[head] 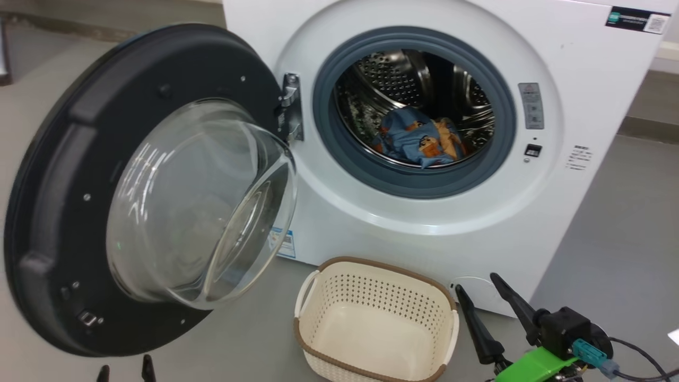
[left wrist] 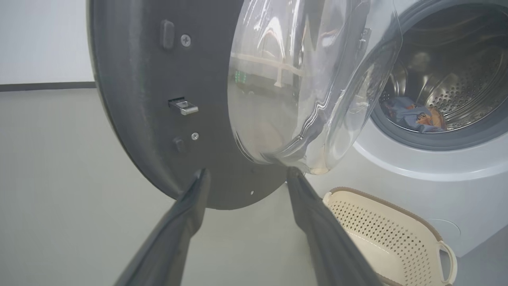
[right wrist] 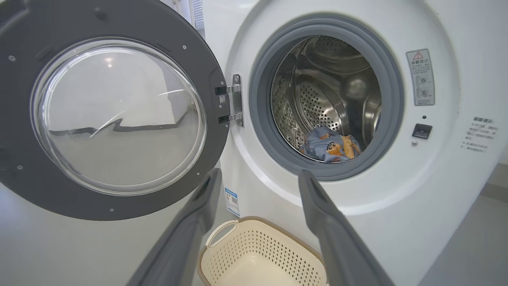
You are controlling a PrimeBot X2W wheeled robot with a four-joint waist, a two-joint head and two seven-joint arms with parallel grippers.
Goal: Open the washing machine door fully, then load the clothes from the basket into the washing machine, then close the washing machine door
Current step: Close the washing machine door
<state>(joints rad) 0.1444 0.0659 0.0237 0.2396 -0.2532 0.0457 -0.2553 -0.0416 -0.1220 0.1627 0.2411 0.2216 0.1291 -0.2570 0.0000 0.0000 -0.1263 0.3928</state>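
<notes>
Clothes (head: 419,139), a light blue bundle printed with orange and brown figures, lie crumpled on the bottom of the perforated steel drum (head: 392,79), just behind the lower lip of the grey gasket (head: 411,185). The washing machine (head: 424,249) stands white and boxy on the grey floor (head: 254,329), its round opening uncovered.

The washing machine door (head: 58,175) is swung wide to the left on a metal hinge (head: 290,106). Its black inner face is turned toward the head camera, and the clear glass bowl (head: 201,201) bulges outward. A small blue label (head: 286,244) sits low on the machine's front, partly hidden behind the glass.

The basket (head: 382,292) rests on the floor just in front of the machine, below the opening and to the right of the door. It is cream, perforated and brown-rimmed, and its smooth bottom is in full view.

The right claw (head: 476,282) hangs near the basket's right handle. It is released, with its two dark fingers spread and nothing between them. In its wrist view the fingers frame the basket below and the drum opening above. A green part (head: 536,363) and cables sit behind it on the wrist.

The left claw (head: 124,366) shows as two fingertips at the bottom edge of the head view, just under the door's lower rim. It is also released and grasps nothing. In its wrist view the spread tips line up with the door's lower edge, and I cannot tell whether they touch it.
</notes>
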